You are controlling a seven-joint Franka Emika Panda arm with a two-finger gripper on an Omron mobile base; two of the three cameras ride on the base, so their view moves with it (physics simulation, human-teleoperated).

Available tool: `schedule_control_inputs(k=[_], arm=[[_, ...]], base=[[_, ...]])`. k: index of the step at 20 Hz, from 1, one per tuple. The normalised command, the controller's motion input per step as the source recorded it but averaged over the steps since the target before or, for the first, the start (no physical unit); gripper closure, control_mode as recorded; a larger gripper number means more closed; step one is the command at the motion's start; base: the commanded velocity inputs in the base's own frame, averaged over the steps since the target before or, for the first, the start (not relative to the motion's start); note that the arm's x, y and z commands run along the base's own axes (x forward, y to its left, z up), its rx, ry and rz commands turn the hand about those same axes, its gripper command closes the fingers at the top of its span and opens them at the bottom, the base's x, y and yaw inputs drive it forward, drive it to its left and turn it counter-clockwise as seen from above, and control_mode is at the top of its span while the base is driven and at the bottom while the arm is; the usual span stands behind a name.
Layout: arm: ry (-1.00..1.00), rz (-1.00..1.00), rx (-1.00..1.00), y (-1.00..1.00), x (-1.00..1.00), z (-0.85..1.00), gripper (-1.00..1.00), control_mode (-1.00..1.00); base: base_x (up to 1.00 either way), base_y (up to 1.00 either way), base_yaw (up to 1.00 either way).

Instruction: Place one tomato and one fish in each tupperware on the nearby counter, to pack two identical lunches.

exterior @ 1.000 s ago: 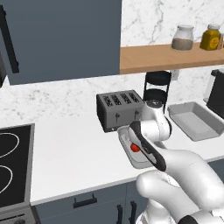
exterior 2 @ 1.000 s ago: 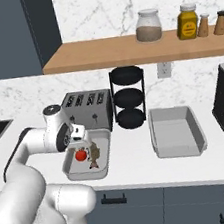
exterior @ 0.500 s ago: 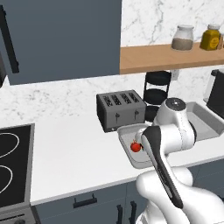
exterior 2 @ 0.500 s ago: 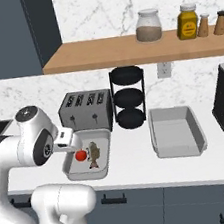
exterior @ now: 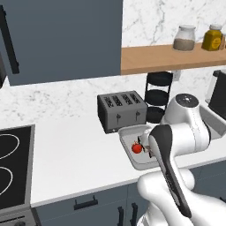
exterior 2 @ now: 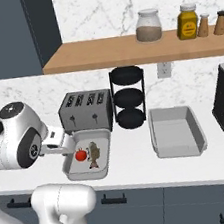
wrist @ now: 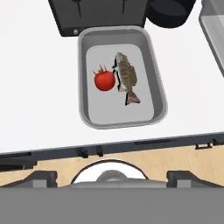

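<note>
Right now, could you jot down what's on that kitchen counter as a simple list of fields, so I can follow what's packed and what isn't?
Left tupperware: holds one tomato and one fish, side by side
Right tupperware: nothing inside
Behind the trays: toaster, black three-tier rack
Shelf above: jars
Counter: white
Gripper: open, holding nothing

Base views flank tupperware [exterior 2: 88,160]; hand view overhead.

Tomato [exterior: 137,148] in tupperware [exterior: 128,152] beside toaster [exterior: 122,111]
</note>
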Motion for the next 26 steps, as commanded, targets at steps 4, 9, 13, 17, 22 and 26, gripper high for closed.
schedule_control_inputs(k=[4,9,13,17,22,26], arm=[[0.0,0.0,0.0,-0.01,-0.08,-0.09,-1.0,-1.0],[0.0,0.0,0.0,-0.02,-0.07,-0.01,-1.0,1.0],[0.0,0.0,0.0,0.0,0.0,0.0,-1.0,1.0],[0.0,0.0,0.0,0.0,0.0,0.0,-1.0,1.0],[0.0,0.0,0.0,0.0,0.0,0.0,-1.0,1.0],[0.0,0.0,0.0,0.0,0.0,0.0,-1.0,1.0]], base=[[0.0,0.0,0.0],[-0.51,-0.33,-0.02],[-0.9,-0.8,-0.06],[-0.78,-0.99,-0.01],[-0.2,-1.0,0.09],[-0.33,-1.0,0.23]])
